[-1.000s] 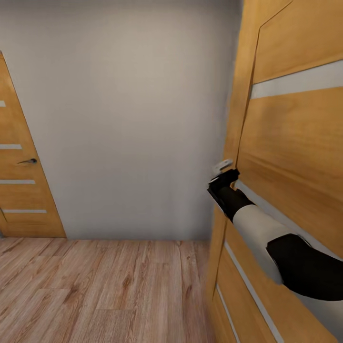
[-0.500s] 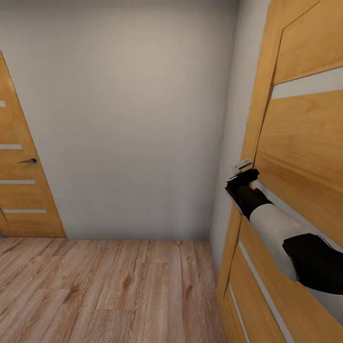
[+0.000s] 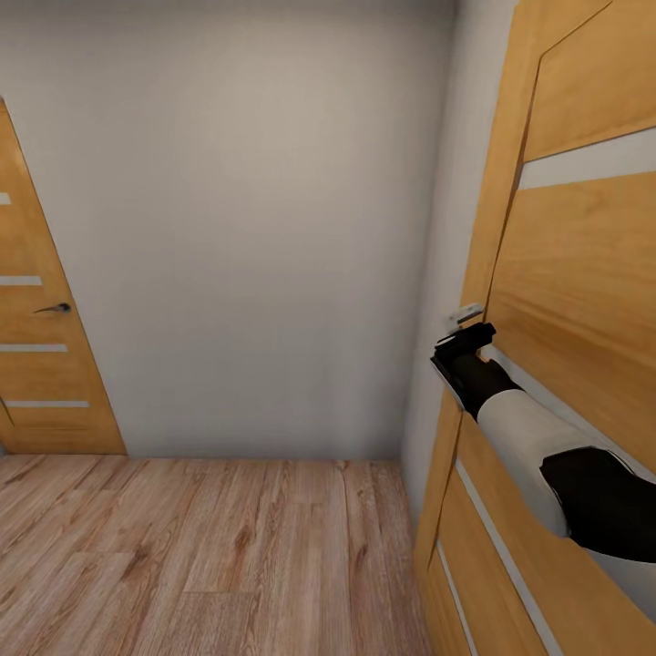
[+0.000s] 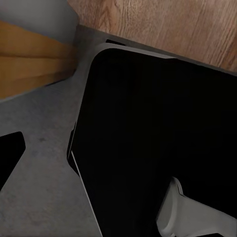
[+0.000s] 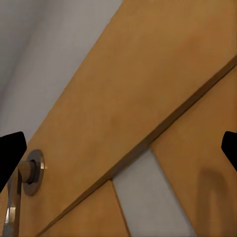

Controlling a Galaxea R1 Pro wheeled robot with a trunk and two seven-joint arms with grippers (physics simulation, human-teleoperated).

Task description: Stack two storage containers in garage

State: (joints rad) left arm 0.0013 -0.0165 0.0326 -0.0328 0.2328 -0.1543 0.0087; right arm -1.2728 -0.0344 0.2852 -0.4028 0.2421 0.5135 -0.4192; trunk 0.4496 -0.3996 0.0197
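My right gripper (image 3: 465, 339) reaches the metal handle (image 3: 466, 313) of the wooden door (image 3: 574, 273) beside me; its fingers (image 5: 11, 150) sit wide apart at the right wrist view's edges, grasping nothing. Whether my left fingers (image 4: 9, 158) are released I cannot tell. A second door (image 3: 41, 337) is cut off across the wood plank floor (image 3: 200, 547).
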